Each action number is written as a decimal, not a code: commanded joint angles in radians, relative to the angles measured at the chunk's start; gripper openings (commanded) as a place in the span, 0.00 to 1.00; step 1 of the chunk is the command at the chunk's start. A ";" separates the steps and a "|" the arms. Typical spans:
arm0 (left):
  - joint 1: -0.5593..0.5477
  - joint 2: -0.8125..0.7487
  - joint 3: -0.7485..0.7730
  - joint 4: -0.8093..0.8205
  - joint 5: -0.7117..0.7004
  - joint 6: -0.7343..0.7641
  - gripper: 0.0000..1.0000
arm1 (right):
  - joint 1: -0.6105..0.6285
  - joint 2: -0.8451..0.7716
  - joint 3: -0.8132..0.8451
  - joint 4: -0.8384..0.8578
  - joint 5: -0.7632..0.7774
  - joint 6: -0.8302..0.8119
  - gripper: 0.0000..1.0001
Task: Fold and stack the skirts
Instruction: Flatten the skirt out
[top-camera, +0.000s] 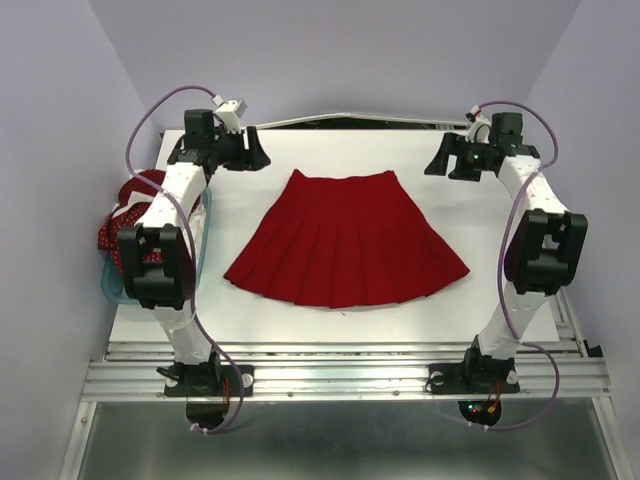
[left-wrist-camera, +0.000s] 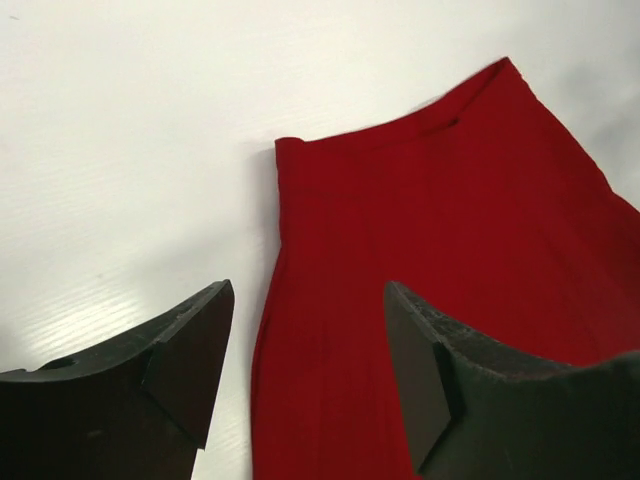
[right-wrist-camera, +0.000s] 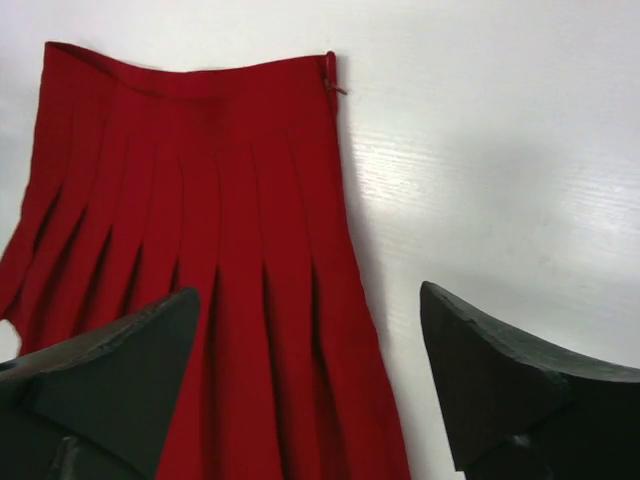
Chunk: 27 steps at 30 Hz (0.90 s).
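Observation:
A plain bright red pleated skirt (top-camera: 345, 240) lies flat in the middle of the white table, waistband at the far side, flared hem toward the arms. My left gripper (top-camera: 252, 152) is open and empty above the table, just off the waistband's far left corner; in the left wrist view the skirt (left-wrist-camera: 440, 250) shows between and beyond its fingers (left-wrist-camera: 190, 350). My right gripper (top-camera: 440, 160) is open and empty off the waistband's right end; its view shows the pleats (right-wrist-camera: 200, 250). A dark red white-dotted skirt (top-camera: 118, 225) lies bunched in the tub at the left.
A shallow teal tub (top-camera: 118, 287) sits at the table's left edge, partly behind my left arm. The bare white table (top-camera: 250, 320) runs around the skirt. Purple walls close in the sides and back. Metal rails run along the near edge.

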 joint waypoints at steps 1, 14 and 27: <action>-0.016 -0.147 0.028 0.023 -0.053 0.079 0.72 | 0.014 -0.145 -0.042 0.006 0.050 -0.130 0.87; -0.120 -0.187 -0.285 -0.016 -0.047 0.117 0.61 | 0.109 -0.076 -0.226 -0.184 0.000 -0.355 0.50; -0.162 0.023 -0.259 -0.137 -0.096 0.143 0.55 | 0.221 -0.022 -0.435 -0.212 0.227 -0.541 0.41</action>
